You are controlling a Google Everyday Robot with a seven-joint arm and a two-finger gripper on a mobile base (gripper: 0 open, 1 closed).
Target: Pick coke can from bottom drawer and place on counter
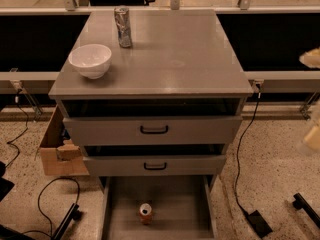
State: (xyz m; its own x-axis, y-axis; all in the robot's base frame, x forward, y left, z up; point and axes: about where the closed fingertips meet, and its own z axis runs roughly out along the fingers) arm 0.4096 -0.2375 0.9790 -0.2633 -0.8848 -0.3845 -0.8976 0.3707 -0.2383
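The coke can (145, 212) is small and red-orange with a silver top. It stands upright on the floor of the pulled-out bottom drawer (175, 204), near its middle front. The counter (170, 54) is the grey top of the cabinet, above the two upper drawers. My gripper (310, 134) shows only as pale blurred parts at the far right edge, beside the cabinet at the height of the upper drawers. It is well away from the can and holds nothing that I can see.
A white bowl (90, 60) and a taller silver-grey can (123, 27) stand on the counter's left and back. The two upper drawers (154, 130) stand slightly open above the can. A cardboard box (57, 151) and cables (47, 194) lie on the floor at left, and a cable with a black plug (259, 222) at right.
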